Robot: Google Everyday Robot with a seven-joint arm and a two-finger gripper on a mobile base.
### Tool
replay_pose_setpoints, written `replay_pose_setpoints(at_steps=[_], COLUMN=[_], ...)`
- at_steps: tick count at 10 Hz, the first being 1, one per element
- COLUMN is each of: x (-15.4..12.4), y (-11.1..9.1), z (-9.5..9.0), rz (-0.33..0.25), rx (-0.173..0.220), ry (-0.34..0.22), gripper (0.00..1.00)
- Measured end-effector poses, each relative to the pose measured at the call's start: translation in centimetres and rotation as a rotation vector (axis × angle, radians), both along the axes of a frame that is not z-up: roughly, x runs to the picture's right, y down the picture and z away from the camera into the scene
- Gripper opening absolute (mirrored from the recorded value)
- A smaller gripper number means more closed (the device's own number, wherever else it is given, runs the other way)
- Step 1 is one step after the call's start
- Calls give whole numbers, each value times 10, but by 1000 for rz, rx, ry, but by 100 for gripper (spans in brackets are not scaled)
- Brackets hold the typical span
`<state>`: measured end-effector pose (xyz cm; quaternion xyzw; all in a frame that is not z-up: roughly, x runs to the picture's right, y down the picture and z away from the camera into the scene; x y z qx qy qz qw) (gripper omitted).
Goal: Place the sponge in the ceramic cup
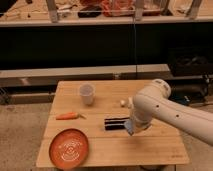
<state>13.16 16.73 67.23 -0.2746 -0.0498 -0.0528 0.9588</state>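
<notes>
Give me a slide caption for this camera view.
Robot's gripper holds the sponge beside the black block, ceramic cup standing farther back on the table.

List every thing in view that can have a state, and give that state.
gripper: shut on the sponge, by the black block's right end.
sponge: held, not yet in the cup.
ceramic cup: upright, no sponge in it.
orange plate: flat, nothing on it.
carrot: lying flat.
black block: lying flat.
</notes>
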Motion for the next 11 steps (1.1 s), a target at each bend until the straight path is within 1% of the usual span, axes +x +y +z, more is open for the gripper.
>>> replay_pose_setpoints(at_steps=[1, 4, 7, 9, 11], x=[-7, -16, -38, -40, -53], y=[-4, -14, -25, -32, -43], z=[-2, -4, -8, -10, -9], rz=[-7, -25, -47, -56, -61], rx=[6, 19, 36, 41, 43], ry=[-4, -6, -18, -19, -37], gripper=[2, 2, 2, 2, 2])
